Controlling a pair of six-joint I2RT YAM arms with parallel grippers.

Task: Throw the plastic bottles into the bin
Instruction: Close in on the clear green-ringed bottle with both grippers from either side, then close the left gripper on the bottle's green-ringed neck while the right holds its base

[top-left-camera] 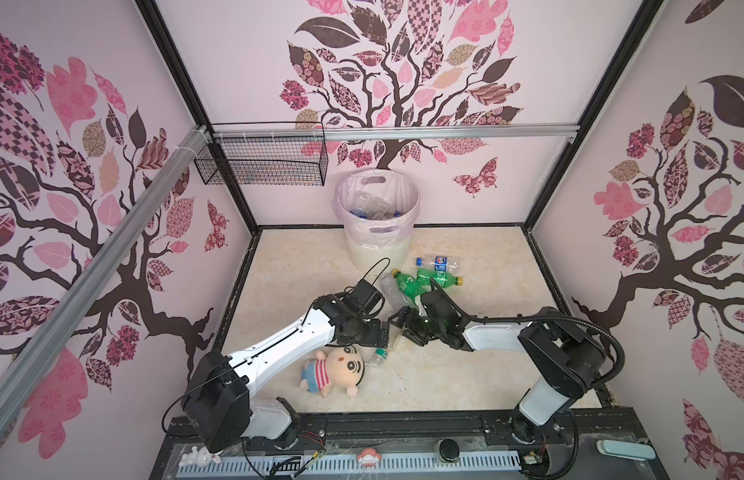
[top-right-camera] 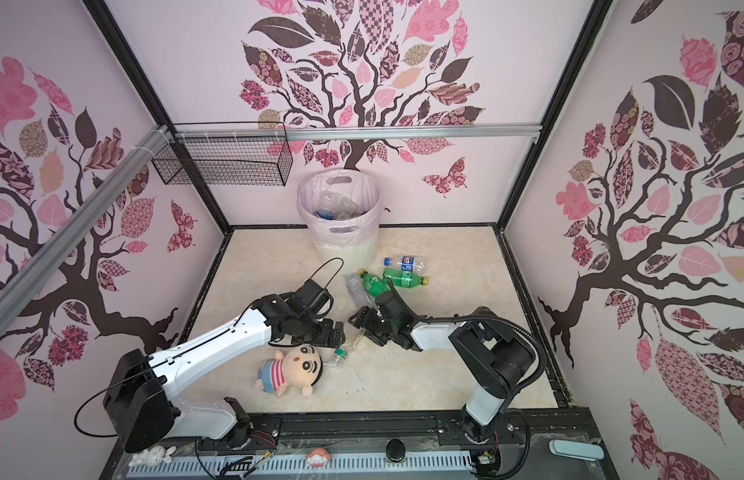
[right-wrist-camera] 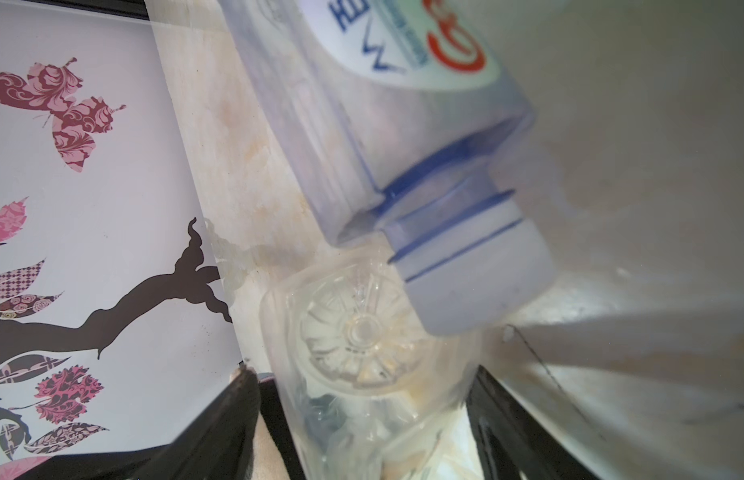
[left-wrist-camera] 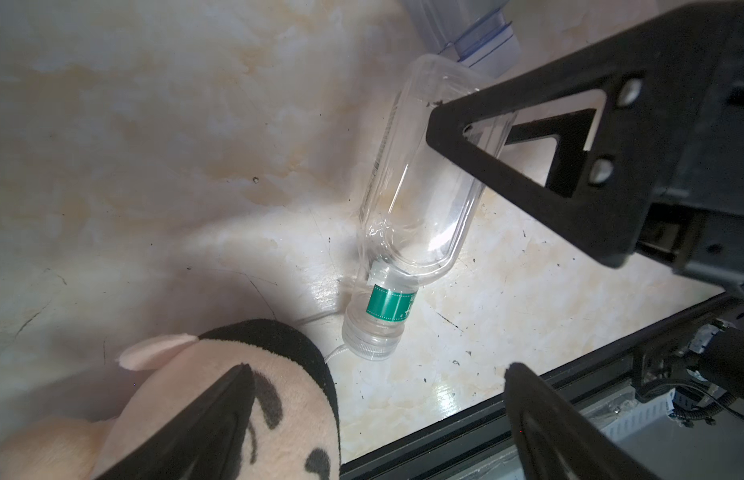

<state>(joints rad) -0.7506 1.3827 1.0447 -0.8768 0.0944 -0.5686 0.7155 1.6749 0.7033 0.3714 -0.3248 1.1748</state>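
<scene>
A clear bottle with a green neck band [left-wrist-camera: 420, 187] lies on the floor, its cap [top-left-camera: 378, 356] next to the doll's head. My right gripper [right-wrist-camera: 362, 374] is shut on its base end [right-wrist-camera: 353, 332], one finger on each side. In both top views the right gripper [top-left-camera: 397, 322] faces my left gripper [top-left-camera: 380, 334]. The left gripper [left-wrist-camera: 378, 370] is open and empty, above the floor and the doll. Two green bottles [top-left-camera: 407, 286] [top-left-camera: 441, 277], a blue-labelled bottle [top-left-camera: 439, 262] and another clear bottle [right-wrist-camera: 403, 124] lie before the bin [top-left-camera: 374, 251]. Several bottles lie inside it.
A plush doll in a striped shirt [top-left-camera: 337, 370] lies just under my left gripper. A black wire basket [top-left-camera: 262, 162] hangs on the back rail, left of the bin. A black rail [top-left-camera: 403, 424] runs along the front edge. Walls close in three sides.
</scene>
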